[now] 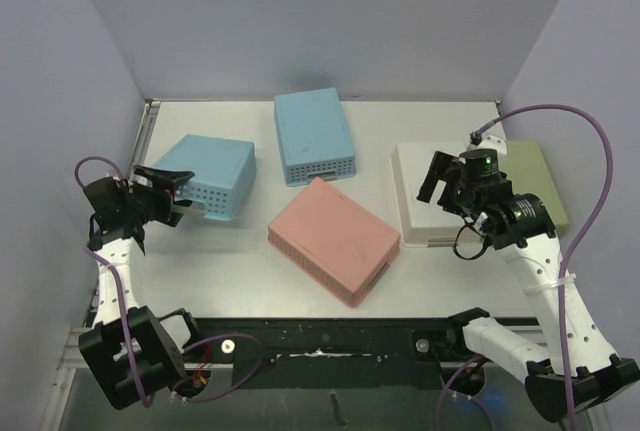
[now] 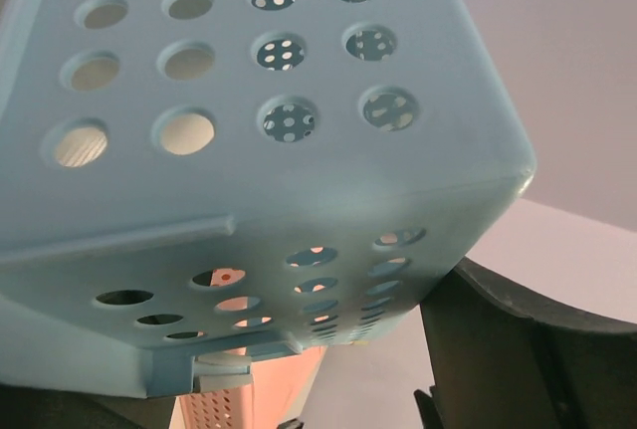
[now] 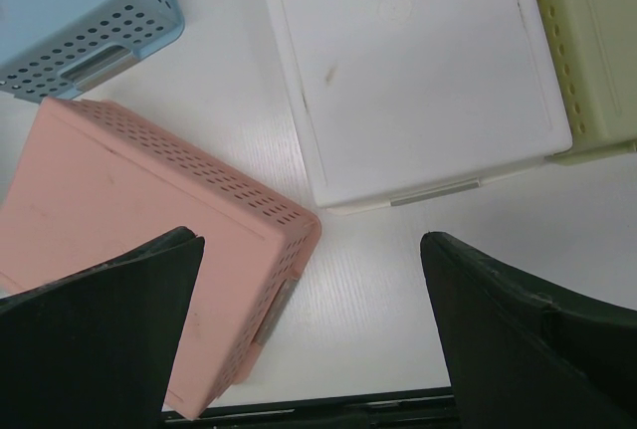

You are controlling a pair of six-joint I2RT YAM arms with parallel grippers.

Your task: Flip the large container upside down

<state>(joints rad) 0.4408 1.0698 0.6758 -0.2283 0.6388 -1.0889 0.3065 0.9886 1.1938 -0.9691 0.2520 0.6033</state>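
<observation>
Perforated pale-blue basket (image 2: 259, 150) was smooth plastic with a soft sheen, pink bin (image 3: 119, 210) was matt plastic, faintly scuffed, white bin (image 3: 408, 71) was smooth plastic, lightly smudged, tabletop (image 3: 368, 280) was matt white, black fingers (image 3: 90, 339) were dull plastic.

White flat table (image 1: 250, 281) carries four plastic bins, all base-up; left gripper holds a fifth above it.
- Left: light blue perforated plastic basket (image 1: 208, 176).
- Rear centre: second light blue perforated basket (image 1: 313, 135), close to the first.
- Front centre: pink perforated rectangular bin (image 1: 335, 239), set at an angle.
- Right: white smooth-based bin (image 1: 412, 206), and close beside it an olive-green bin (image 1: 535, 166); contact between the two unclear.
</observation>
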